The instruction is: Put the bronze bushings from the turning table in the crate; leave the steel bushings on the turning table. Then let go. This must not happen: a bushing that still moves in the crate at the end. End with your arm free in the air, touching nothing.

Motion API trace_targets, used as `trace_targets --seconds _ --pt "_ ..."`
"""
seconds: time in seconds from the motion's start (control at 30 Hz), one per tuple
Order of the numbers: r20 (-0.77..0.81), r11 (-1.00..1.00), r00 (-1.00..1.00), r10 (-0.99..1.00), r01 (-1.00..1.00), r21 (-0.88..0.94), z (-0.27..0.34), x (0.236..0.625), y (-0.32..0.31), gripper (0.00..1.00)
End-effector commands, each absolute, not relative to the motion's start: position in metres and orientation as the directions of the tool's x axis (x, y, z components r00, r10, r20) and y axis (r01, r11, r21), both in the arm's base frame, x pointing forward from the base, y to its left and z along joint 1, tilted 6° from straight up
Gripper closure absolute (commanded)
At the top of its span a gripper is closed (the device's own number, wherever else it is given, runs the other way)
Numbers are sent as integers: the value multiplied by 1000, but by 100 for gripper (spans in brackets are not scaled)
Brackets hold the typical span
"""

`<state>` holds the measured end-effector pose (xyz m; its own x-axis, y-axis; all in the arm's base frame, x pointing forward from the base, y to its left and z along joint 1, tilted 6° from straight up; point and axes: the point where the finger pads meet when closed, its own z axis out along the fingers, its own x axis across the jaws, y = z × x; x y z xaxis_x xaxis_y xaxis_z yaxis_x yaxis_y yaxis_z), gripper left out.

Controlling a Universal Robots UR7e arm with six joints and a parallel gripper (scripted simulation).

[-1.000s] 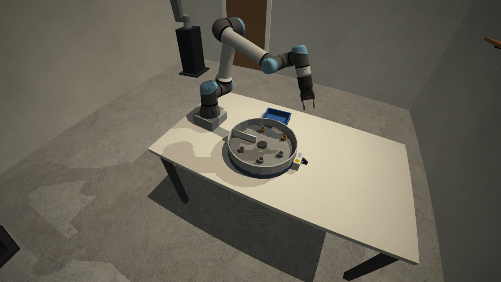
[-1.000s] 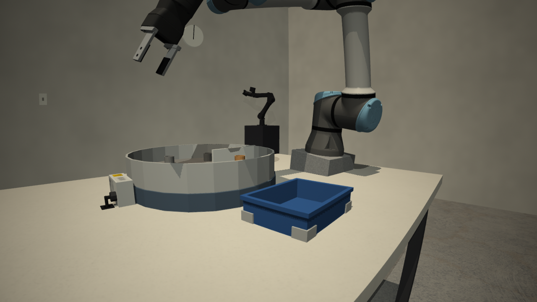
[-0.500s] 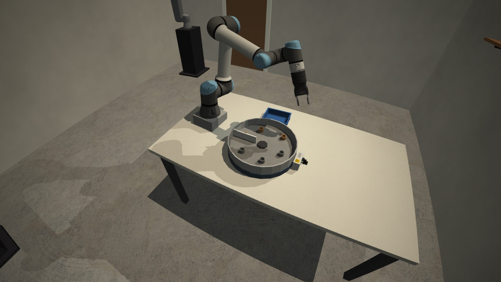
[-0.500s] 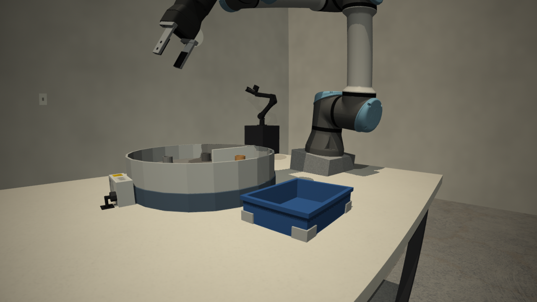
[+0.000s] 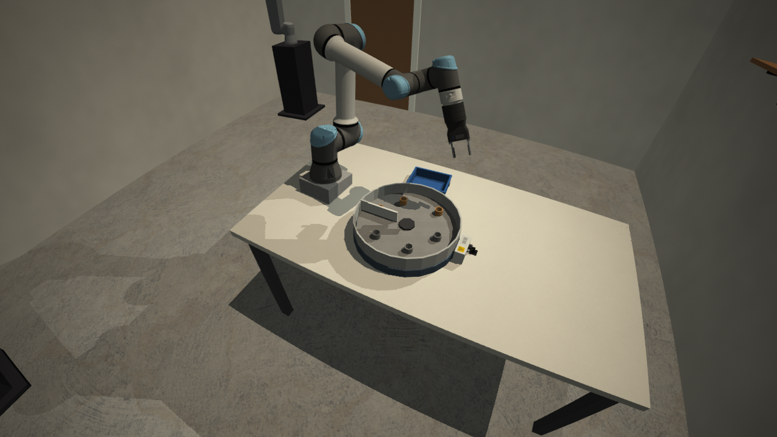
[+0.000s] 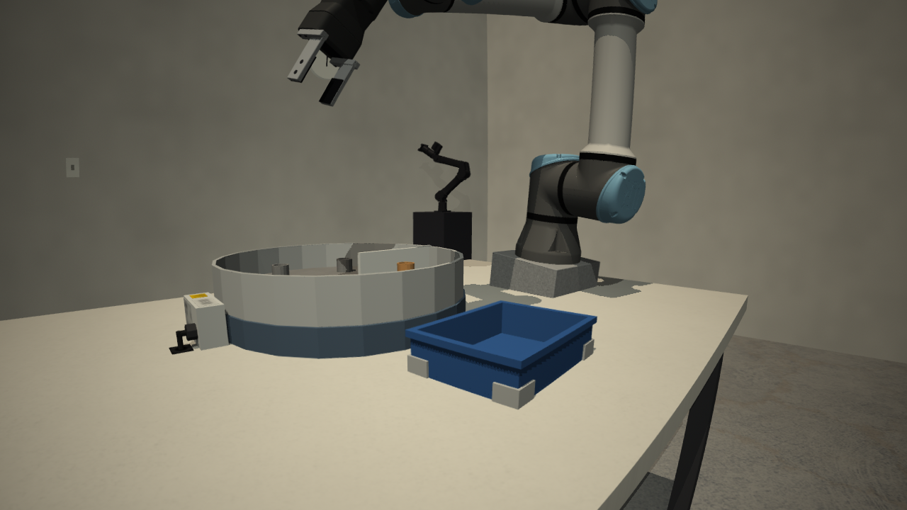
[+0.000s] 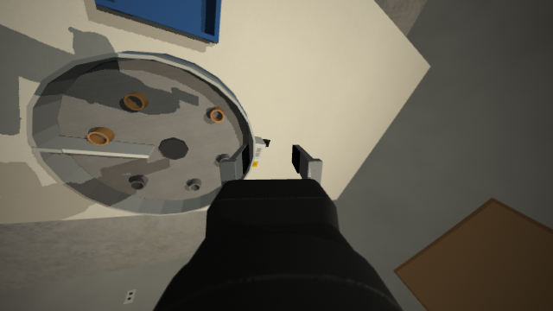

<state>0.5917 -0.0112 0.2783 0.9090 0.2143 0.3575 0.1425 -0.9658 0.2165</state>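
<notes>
- While the gripper [image 5: 461, 156] [image 6: 310, 92] [image 7: 270, 154] hangs in the air, its fingers are spread fully and hold nothing.
- Three bronze bushings [image 5: 439, 210] [image 6: 405, 266] [image 7: 136, 101] are on the turning table [image 5: 407, 264] [image 6: 336, 301] [image 7: 104, 117]; one is beside the divider [image 5: 379, 210] [image 6: 390, 260] [image 7: 108, 151].
- No bushing is seen in the crate [image 5: 429, 181] [image 6: 465, 347] [image 7: 173, 19], so I judge that no transfer is done.
- Three steel bushings [image 5: 408, 248] [image 6: 344, 264] [image 7: 137, 181] are also on the turning table, where they must remain.
- All bronze pieces are left to move.

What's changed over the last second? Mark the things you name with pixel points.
The gripper [image 5: 461, 156] [image 6: 310, 91] [image 7: 270, 154] rose and moved toward the arm's base. Bronze bushings [image 5: 439, 213] [image 6: 405, 267] [image 7: 108, 131] and steel bushings [image 5: 376, 235] [image 6: 344, 266] [image 7: 138, 178] turned slightly counterclockwise, seen from above. Nothing gripped or released. Unchanged: open fingers, crate [image 5: 433, 171] [image 6: 465, 349] [image 7: 173, 22].
</notes>
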Motion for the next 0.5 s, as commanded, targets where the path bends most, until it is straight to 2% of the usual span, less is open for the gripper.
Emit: trace_targets --seconds 0.0,0.4,0.47 --pt "361 -966 907 215 142 218 297 553 -11 0" --pt "361 -966 907 215 142 218 297 553 -11 0" --pt "362 -965 907 215 141 219 306 533 -11 0"
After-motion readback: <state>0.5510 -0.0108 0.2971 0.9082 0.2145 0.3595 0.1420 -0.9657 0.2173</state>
